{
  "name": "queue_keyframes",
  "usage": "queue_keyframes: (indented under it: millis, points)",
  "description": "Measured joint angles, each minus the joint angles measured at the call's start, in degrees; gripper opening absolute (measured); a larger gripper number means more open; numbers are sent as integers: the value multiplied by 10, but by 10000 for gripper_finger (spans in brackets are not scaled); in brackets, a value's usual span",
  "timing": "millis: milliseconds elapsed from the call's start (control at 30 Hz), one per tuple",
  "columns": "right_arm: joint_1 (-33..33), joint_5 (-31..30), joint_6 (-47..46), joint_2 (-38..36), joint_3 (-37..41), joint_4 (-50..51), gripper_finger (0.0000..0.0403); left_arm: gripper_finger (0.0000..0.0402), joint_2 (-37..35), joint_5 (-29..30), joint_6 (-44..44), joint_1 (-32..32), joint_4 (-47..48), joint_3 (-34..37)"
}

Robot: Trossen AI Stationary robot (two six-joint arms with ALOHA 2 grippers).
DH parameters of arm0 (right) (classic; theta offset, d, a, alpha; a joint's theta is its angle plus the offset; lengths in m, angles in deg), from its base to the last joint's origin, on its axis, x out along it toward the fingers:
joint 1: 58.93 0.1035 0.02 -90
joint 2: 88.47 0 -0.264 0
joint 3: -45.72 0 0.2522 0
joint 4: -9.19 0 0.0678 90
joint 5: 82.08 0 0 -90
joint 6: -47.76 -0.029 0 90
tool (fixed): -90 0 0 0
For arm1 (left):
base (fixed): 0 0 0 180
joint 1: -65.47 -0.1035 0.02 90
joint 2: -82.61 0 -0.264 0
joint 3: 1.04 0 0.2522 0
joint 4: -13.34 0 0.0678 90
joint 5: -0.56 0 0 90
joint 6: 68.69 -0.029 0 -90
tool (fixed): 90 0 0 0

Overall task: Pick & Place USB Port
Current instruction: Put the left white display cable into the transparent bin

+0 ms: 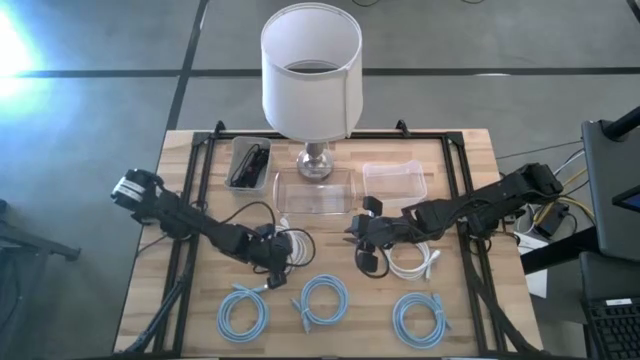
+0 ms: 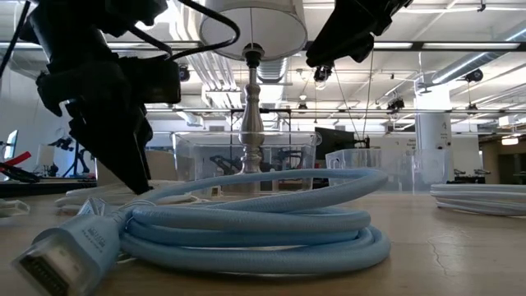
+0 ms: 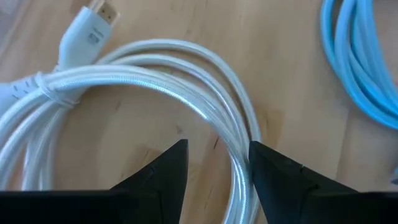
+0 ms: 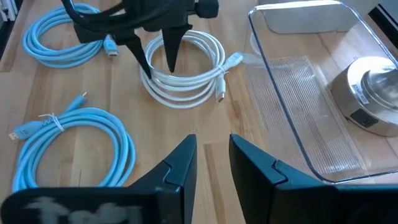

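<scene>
A white cable coil (image 1: 292, 243) lies flat on the wooden table, tied at one side, with its plug (image 3: 93, 28) resting on the wood. My left gripper (image 3: 217, 163) is down over it and open. One finger stands inside the loop and one outside, with the coil's strands (image 3: 239, 155) between them; the right wrist view shows the same left gripper (image 4: 158, 61). Whether a finger touches the strands, I cannot tell. My right gripper (image 4: 211, 158) hovers mostly shut over bare wood near the table's middle (image 1: 366, 243), beside a second white coil (image 1: 412, 261).
Three light-blue cable coils (image 1: 243, 312) (image 1: 323, 300) (image 1: 420, 318) lie along the near edge. Farther back stand a clear tray (image 1: 315, 192), a clear open box (image 1: 396, 180), a bin of dark items (image 1: 248, 163) and a lamp (image 1: 312, 80) with a metal base (image 4: 367, 87).
</scene>
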Motion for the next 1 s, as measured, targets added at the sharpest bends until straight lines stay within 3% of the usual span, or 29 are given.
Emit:
queue_keyframes:
  millis: [300, 733, 867, 1000]
  points:
    - [0, 0, 0, 0, 0, 0, 84, 172, -6, -4, 11, 0, -28, 0]
    - [0, 0, 0, 0, 2, 1, 76, 167, 39, 30, 6, 0, -30, -1]
    - [0, 0, 0, 0, 2, 0, 81, 137, 39, 31, 5, 1, -33, -1]
    - [0, 0, 1, 0, 2, 1, 86, 82, 37, 28, 5, 0, -41, 0]
